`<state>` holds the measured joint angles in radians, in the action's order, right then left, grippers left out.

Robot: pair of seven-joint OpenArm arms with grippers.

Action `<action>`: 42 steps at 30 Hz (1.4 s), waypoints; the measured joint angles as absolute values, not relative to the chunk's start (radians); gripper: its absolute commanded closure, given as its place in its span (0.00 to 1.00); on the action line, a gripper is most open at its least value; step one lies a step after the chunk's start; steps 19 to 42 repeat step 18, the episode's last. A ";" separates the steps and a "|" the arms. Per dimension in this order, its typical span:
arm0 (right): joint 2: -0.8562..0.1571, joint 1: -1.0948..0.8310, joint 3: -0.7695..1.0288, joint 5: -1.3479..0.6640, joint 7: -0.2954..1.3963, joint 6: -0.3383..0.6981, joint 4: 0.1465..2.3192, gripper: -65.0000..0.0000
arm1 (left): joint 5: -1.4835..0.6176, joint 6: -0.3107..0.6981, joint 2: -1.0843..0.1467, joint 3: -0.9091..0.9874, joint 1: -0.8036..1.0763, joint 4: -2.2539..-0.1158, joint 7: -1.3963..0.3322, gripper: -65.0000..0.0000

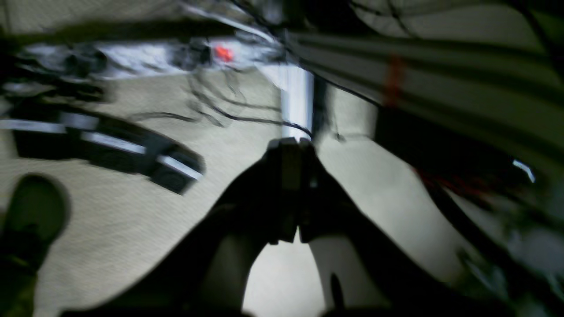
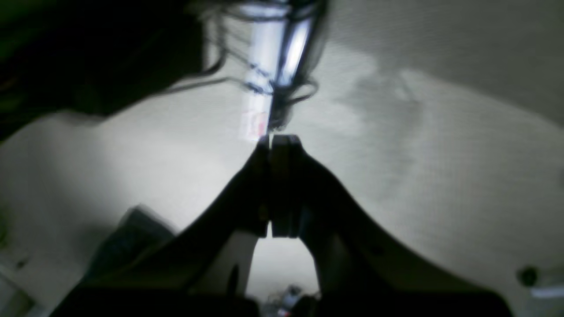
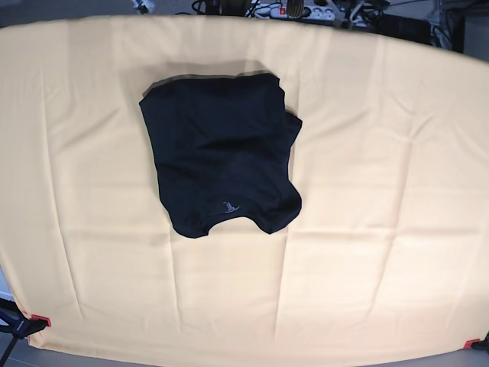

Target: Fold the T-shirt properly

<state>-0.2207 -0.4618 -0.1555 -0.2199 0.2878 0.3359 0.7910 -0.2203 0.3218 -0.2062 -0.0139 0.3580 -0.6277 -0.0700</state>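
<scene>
A: The black T-shirt (image 3: pixel 221 162) is pictured folded into a compact shape, laid on the pale yellow tablecloth (image 3: pixel 382 229) slightly up and left of the table's centre, with a tiny pale logo (image 3: pixel 228 206) visible near its lower edge. No arm is seen in the base view.

B: What can be said of the 2 grippers?

A: The left gripper (image 1: pixel 291 147) is shown with its jaws pressed together and nothing between them. The right gripper (image 2: pixel 277 141) is likewise closed on nothing. Both wrist views are blurred and are pointed away from the table, toward a pale floor.

B: Which step is judged to be in hand?

A: The folding is judged to be all but finished. The sleeves and sides appear tucked in, though the right edge is uneven, with a bulge of cloth showing at mid-height, and the lower corners are rounded rather than square. If anything is called for next, it would be a light straightening of that right edge; otherwise the arms need only be kept clear.

B: Is anything standing in the way?

A: Nothing is seen on the cloth near the shirt. Cables and a power strip (image 3: pixel 294 11) are visible beyond the far edge of the table, and red clamps (image 3: pixel 40 320) hold the cloth at the near corners, all well apart from the garment.
</scene>
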 measured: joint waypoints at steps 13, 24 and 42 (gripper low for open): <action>-0.107 -0.371 -0.316 -0.088 0.243 0.201 0.671 1.00 | -0.265 0.073 -0.092 -0.299 0.332 -0.522 0.065 1.00; -0.115 -0.366 -0.354 -0.089 0.244 0.199 0.670 1.00 | -0.262 0.056 -0.046 -0.366 0.329 -0.523 0.114 1.00; -0.115 -0.366 -0.354 -0.089 0.244 0.199 0.670 1.00 | -0.262 0.056 -0.046 -0.366 0.329 -0.523 0.114 1.00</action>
